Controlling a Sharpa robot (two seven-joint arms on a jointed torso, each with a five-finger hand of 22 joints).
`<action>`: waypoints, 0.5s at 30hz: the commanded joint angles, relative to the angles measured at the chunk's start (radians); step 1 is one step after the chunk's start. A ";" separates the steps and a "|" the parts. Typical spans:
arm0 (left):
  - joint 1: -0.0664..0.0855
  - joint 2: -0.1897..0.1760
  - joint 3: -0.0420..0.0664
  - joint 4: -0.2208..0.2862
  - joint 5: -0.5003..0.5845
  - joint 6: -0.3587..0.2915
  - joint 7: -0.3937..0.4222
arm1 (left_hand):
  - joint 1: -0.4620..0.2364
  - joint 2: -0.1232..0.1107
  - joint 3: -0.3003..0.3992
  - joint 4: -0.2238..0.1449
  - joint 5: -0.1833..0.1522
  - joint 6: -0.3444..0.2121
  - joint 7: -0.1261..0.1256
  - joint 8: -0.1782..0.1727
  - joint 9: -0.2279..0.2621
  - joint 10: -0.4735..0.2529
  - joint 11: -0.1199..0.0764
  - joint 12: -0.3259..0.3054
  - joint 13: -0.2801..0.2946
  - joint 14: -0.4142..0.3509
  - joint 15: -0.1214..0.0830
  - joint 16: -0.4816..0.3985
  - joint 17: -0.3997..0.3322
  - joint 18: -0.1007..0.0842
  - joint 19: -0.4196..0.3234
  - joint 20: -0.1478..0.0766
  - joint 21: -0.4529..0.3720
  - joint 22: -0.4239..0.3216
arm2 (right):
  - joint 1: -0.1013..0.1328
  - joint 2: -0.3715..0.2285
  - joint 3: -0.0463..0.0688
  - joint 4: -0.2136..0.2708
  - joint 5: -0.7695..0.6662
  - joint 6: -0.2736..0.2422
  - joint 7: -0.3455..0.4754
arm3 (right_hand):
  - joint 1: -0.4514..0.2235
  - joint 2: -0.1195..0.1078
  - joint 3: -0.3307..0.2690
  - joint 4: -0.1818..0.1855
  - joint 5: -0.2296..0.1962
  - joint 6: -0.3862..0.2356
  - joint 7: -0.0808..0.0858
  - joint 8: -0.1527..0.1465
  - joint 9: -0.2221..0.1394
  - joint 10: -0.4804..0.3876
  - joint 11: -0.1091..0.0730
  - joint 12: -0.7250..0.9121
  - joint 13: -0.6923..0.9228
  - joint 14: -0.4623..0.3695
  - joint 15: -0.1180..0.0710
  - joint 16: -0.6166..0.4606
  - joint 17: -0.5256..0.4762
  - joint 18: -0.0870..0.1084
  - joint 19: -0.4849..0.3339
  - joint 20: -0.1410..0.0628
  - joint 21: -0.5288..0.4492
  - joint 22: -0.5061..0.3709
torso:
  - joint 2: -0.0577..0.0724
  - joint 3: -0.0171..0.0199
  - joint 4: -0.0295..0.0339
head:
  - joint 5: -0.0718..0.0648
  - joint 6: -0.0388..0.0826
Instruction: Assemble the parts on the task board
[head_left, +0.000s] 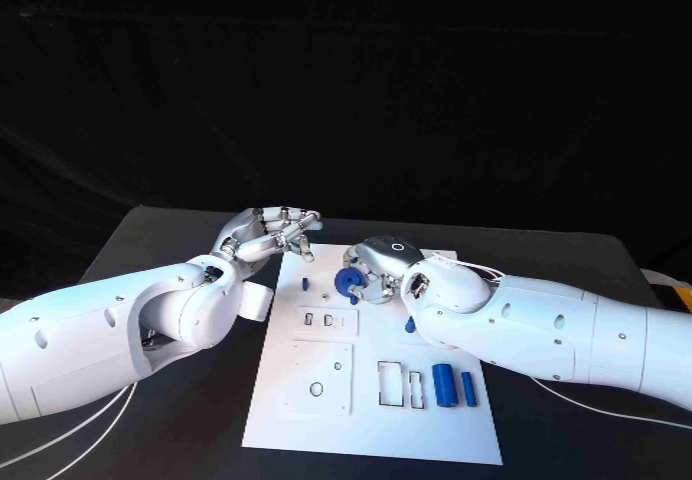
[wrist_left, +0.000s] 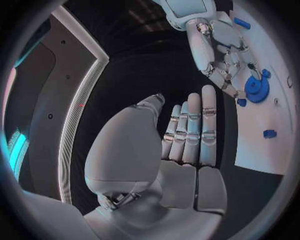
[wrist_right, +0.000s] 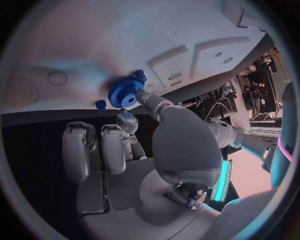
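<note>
The small blue gear (wrist_right: 125, 93) is pinched by the right hand (head_left: 378, 268) (light, hard, best held at its toothed edge); nothing is held by the left hand (head_left: 268, 235).

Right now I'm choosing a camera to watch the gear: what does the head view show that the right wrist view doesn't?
Head view alone: the left hand beside the board's far corner, holding nothing, and two blue cylinders near the board's near end. Right wrist view alone: a close look at the right hand's fingertips touching the gear. Both: the right hand, the gear and the board.
</note>
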 joint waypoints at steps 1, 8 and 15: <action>0.001 0.001 0.001 0.002 0.002 0.014 0.005 | -0.002 0.010 -0.004 -0.003 -0.004 -0.008 -0.002 0.006 0.001 -0.004 0.000 0.006 0.002 -0.007 -0.001 0.006 0.001 0.005 -0.008 -0.001 0.006 0.001 | -0.001 0.002 0.000 -0.002 -0.028 -0.025 -0.014 | 0.015 0.008 0.004 -0.007 -0.006 0.006 -0.001 0.000 0.003 -0.001 -0.002 0.006 0.004 0.044 0.005 -0.006 0.002 -0.008 0.003 0.003 0.000 0.102 | 0.000 -0.0001 0.0007 | 0.000 0.000; 0.001 0.000 0.001 0.003 0.005 0.015 0.005 | -0.002 0.010 -0.004 -0.003 -0.004 -0.008 -0.001 0.007 0.002 -0.006 0.000 0.009 0.002 -0.009 -0.001 0.007 0.000 0.005 -0.011 -0.001 0.009 0.003 | -0.001 0.004 0.000 -0.003 -0.035 -0.063 -0.015 | 0.025 0.021 0.018 -0.010 -0.005 0.022 -0.002 0.006 0.009 0.013 -0.004 0.019 0.019 0.046 0.004 -0.003 0.007 -0.010 0.009 0.002 0.005 0.110 | 0.000 -0.0002 -0.0005 | 0.000 0.000; 0.001 0.000 0.001 0.003 0.006 0.016 0.005 | -0.002 0.010 -0.004 -0.003 -0.004 -0.008 -0.001 0.007 0.002 -0.006 0.000 0.009 0.002 -0.009 -0.001 0.007 0.000 0.005 -0.011 -0.001 0.009 0.003 | -0.001 0.005 0.000 -0.005 -0.039 -0.088 -0.019 | 0.022 0.030 0.027 -0.005 0.000 0.033 -0.003 0.008 0.013 0.019 -0.005 0.024 0.024 0.046 0.003 -0.002 0.009 -0.011 0.012 0.001 0.008 0.115 | -0.001 -0.0001 0.0007 | -0.001 0.000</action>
